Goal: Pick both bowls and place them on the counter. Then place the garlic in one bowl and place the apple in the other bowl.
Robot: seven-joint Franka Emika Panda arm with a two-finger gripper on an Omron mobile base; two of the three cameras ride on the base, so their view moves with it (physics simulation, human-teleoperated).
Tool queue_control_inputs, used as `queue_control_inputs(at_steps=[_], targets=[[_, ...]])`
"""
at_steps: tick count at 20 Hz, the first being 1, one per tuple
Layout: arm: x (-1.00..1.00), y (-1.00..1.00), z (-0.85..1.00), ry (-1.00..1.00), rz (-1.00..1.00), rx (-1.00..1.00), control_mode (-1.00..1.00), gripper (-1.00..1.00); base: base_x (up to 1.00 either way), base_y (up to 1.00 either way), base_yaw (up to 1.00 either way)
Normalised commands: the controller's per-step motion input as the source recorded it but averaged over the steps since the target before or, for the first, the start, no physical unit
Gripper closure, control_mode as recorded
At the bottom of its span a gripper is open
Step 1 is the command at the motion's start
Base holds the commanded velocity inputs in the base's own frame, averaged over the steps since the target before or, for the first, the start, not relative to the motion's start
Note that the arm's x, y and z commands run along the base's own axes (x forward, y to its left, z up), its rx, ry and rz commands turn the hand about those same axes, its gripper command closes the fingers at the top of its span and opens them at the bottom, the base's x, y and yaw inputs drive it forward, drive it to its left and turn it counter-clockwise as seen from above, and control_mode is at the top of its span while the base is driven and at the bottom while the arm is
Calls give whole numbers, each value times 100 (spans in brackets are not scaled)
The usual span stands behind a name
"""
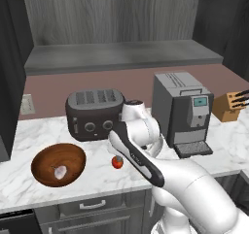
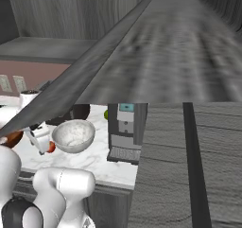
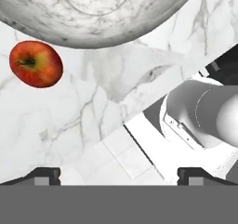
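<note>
Right now the claw (image 3: 118, 174) is hanging over the counter (image 3: 69, 125) with its jaws standing wide apart and nothing between them. The apple (image 3: 36, 63) is lying ahead of the claw and off to its left, just beside the rim of the white marbled bowl (image 3: 93, 18), which is sitting straight ahead. The garlic (image 1: 60, 171) is already resting inside the wooden bowl (image 1: 58, 164), so the apple looks like the step in hand. To do it well, I would be shifting the claw left until the fruit is sitting midway between the fingertips, descending square, closing gently on its widest part, then lifting clear of the rim before releasing. No writing or brand is showing legibly anywhere
</note>
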Motion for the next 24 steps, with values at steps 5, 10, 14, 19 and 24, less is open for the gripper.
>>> queue_control_inputs(at_steps=[5,10,14,19,24], targets=[[36,0,-21,0,0,-5,-100,-100,0,0,0],[40,1,-19,0,0,-4,-100,-100,0,0,0],[30,14,-14,0,0,-2,-100,-100,0,0,0],[22,23,-22,0,0,-3,-100,-100,0,0,0],[22,13,-27,0,0,-3,-100,-100,0,0,0]])
